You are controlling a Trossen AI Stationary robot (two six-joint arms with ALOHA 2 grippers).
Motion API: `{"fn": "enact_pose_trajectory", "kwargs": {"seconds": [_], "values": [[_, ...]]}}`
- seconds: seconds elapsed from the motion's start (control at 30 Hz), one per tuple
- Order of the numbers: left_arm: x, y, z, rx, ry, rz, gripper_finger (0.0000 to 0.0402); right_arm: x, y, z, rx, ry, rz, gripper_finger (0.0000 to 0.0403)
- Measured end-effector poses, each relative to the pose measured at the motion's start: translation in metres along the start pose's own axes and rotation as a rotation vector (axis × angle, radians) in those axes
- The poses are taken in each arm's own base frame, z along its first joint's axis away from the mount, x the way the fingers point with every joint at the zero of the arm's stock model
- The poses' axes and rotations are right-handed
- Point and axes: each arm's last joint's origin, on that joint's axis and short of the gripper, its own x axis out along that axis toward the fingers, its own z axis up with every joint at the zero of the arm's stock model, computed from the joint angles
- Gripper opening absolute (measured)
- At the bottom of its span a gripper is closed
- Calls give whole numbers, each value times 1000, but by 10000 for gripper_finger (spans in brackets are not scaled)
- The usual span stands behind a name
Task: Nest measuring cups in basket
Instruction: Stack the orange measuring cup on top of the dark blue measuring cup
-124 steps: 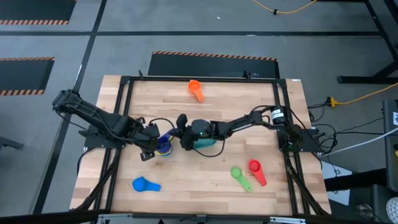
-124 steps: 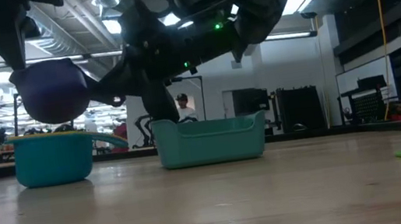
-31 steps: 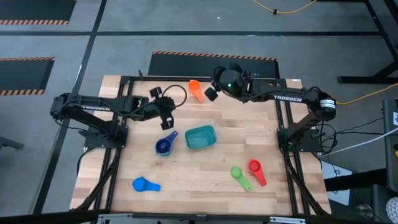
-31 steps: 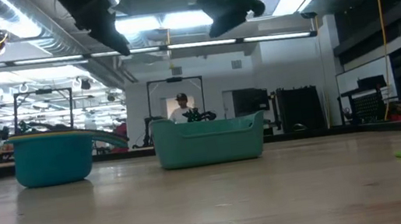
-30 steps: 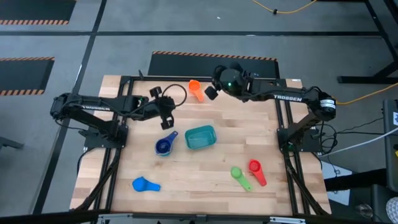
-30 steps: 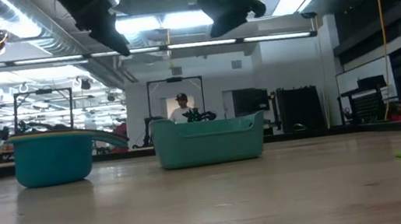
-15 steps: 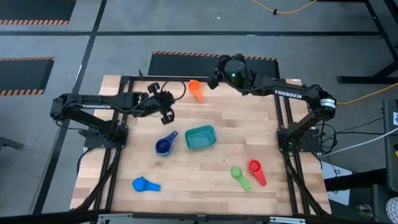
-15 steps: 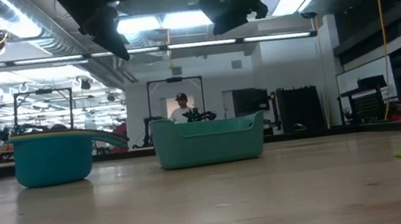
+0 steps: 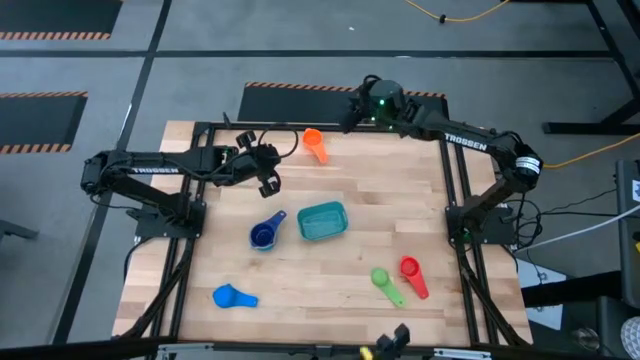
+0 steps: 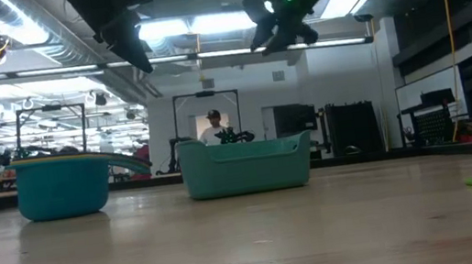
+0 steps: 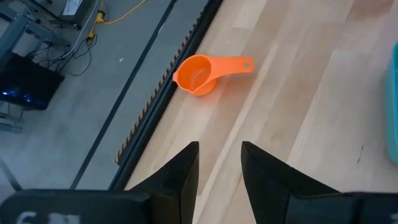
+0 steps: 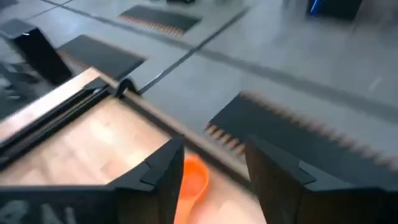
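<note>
Holding nothing, left gripper (image 9: 268,170) raised over the far-left part of the table (image 9: 400,215), jaws parted by a narrow gap with bare wood visible between the fingers (image 11: 183,171) in the left wrist view. Right gripper (image 9: 349,112) likewise empty, jaws apart, raised at the far table edge just beside the orange cup (image 9: 314,143); same cup seen partly between its fingers (image 12: 163,168) in the right wrist view, on the wood below.

Orange cup (image 11: 202,73) upright near the far edge, handle pointing toward table centre, apart from both grippers.

Teal basket (image 9: 323,221) near table centre, nothing seen inside. Just beside it on the left: light blue cup (image 9: 262,236) with a dark blue cup (image 9: 263,236) nested inside, handle angled toward the far side. Yellow rim visible at that stack's top in the low view (image 10: 59,156).

Second light blue cup (image 9: 233,296) near the front-left edge, well apart from the basket. Green cup (image 9: 385,282) and red cup (image 9: 412,274) side by side at front right, close together.

Person (image 10: 213,128) visible in the room beyond the table.
</note>
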Motion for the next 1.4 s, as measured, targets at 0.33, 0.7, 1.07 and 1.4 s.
{"fn": "enact_pose_trajectory", "kwargs": {"seconds": [0.33,0.7,1.07,1.4], "values": [[0,0,0,-2,0,-8,114,61,-59,-35,235,340,240,179],[0,0,0,-5,0,-10,114,123,-68,-86,322,476,438,177],[0,0,0,-10,0,-12,114,145,-65,-111,339,509,434,177],[0,0,0,-10,-1,-12,114,163,-56,-139,383,575,466,177]]}}
